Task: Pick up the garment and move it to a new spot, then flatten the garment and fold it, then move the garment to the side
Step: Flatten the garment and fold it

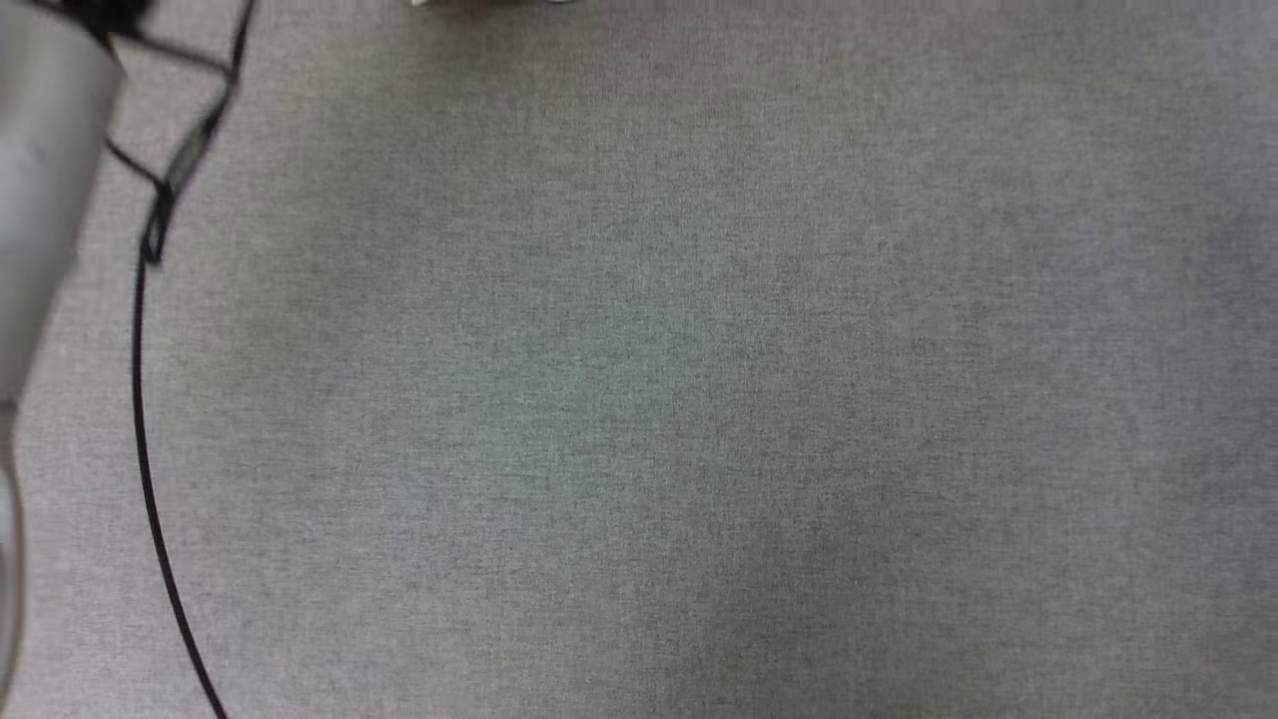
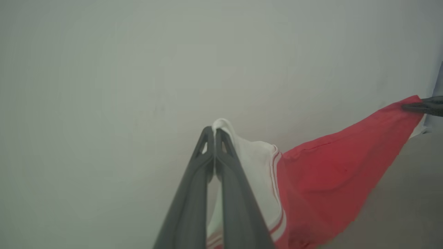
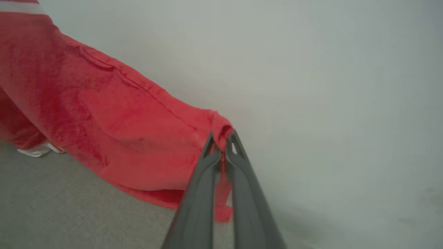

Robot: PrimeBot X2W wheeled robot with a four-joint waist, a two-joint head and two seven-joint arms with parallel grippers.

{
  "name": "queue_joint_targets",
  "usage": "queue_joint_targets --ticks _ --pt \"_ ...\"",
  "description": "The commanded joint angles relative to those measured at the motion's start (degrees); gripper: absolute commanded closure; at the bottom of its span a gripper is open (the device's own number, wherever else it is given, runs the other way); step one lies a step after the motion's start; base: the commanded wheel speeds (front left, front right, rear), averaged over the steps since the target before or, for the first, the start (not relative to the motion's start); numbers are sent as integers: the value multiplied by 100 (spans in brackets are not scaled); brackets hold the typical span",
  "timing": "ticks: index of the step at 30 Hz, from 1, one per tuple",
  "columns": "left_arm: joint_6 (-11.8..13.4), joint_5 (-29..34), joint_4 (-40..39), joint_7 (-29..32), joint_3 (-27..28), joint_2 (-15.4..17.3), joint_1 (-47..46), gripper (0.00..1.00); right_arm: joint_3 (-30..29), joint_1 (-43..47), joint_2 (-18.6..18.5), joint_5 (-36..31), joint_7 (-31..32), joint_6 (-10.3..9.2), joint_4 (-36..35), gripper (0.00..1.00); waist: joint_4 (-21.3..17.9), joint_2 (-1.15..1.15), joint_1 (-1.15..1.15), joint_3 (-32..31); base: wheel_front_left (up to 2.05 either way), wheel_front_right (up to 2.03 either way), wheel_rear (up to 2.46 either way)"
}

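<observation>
From the head, far left: pale forearm (image 1: 40,180), with a black cable (image 1: 140,399) curving down beside it over grey cloth (image 1: 699,399).

Through the left wrist camera: left gripper (image 2: 215,133) pinched fully together on the folded edge of the white sleeve (image 2: 256,162) of the shirt (image 2: 332,169), with a little sleeve poking past the fingertips. Stretched from there rightward as a red sheet, against a pale backdrop (image 2: 104,69), up to the right gripper (image 2: 424,105) at the far right edge.

Through the right wrist camera: shirt spread to the left of the fingers, hanging over the grey cloth; bottom hem close to it, contact unclear. Right gripper likewise squeezed together, a bunched red corner caught between its tips.
</observation>
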Motion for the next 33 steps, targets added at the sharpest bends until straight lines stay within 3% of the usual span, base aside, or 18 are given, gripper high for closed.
queue_joint_targets --ticks 1,9,19,26,33 --pt "5 -34 -58 -32 8 15 250 100 59 203 -21 78 -64 -4 11 100 2 0 -1 -100 0 0 0" --pt "391 41 -1082 -40 232 163 2447 100 856 1716 -254 688 -241 -4 -291 100 6 0 -1 -749 0 0 0" --pt "752 -113 -2103 -5 -105 423 5148 100 1396 3673 -814 1395 -294 -4 -902 100 12 0 -1 -1757 0 0 0" --pt "919 -435 -2504 194 -364 785 6483 100 1407 4859 -1222 1607 -368 -4 -1308 100 46 0 -1 -2315 0 0 0" --pt "1324 -750 -3169 377 -520 1119 7660 100 1069 6041 -1477 1680 -445 -4 -1677 100 104 0 -1 -2753 0 0 0"
